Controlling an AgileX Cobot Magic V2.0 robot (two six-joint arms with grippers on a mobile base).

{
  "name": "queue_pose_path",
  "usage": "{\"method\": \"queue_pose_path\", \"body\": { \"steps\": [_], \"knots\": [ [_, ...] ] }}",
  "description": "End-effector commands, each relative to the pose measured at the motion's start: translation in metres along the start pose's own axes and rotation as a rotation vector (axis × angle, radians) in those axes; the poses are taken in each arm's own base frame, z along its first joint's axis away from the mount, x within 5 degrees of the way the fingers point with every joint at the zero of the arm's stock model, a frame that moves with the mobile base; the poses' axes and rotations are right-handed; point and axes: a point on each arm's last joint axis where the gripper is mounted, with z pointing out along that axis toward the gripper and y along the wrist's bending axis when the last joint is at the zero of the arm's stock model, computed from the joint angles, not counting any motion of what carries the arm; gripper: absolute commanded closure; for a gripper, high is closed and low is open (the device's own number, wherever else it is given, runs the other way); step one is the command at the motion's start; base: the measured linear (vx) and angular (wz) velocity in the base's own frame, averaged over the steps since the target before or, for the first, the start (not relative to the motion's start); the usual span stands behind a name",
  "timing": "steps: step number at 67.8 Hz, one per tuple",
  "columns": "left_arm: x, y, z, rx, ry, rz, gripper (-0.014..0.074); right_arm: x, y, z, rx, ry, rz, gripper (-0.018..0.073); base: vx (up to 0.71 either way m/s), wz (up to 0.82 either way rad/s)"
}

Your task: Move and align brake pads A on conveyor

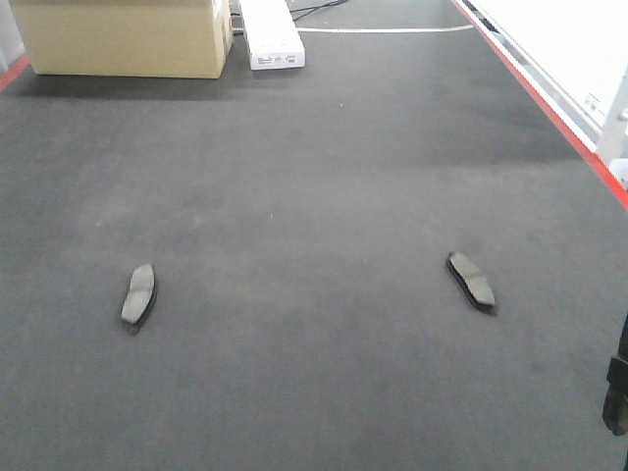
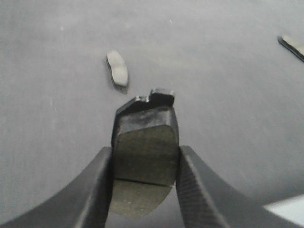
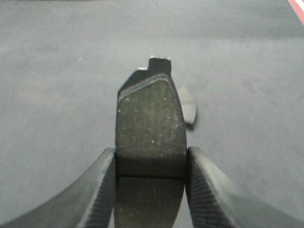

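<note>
Two brake pads A lie flat on the dark conveyor belt (image 1: 314, 177), one at the left (image 1: 138, 294) and one at the right (image 1: 471, 280). In the left wrist view my left gripper (image 2: 145, 159) is shut on a third pad (image 2: 145, 142), gripped by its long edges above the belt; the left-hand lying pad (image 2: 117, 68) is ahead of it and another pad's end (image 2: 292, 45) shows at top right. My right gripper (image 3: 150, 164) is shut on a fourth pad (image 3: 149, 123); a lying pad (image 3: 189, 107) peeks out just behind it.
A cardboard box (image 1: 123, 37) and a white box (image 1: 270, 34) stand at the belt's far end. The red side rail (image 1: 549, 108) runs along the right edge. A dark piece of the right arm (image 1: 616, 388) shows at the lower right edge.
</note>
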Motion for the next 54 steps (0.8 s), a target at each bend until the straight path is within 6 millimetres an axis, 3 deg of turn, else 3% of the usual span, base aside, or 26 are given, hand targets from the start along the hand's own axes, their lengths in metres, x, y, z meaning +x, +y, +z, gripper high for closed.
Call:
{"method": "queue_pose_path", "body": {
  "steps": [1,28,54],
  "knots": [
    [-0.0147,-0.0031,-0.0043,0.028,-0.101,-0.003,0.0603,-0.0178,-0.0006,-0.0043,0.012,-0.119,-0.009,0.0566,0.29,0.02],
    [-0.0147,-0.0030,-0.0043,0.027,-0.102,-0.002,0.0603,-0.0178,-0.0006,-0.0043,0.012,-0.119,-0.009,0.0566,0.22,0.04],
    [-0.0147,-0.0030,-0.0043,0.027,-0.102,-0.002,0.0603,-0.0178,-0.0006,-0.0043,0.012,-0.119,-0.009,0.0566,0.04,0.01]
  ]
}}
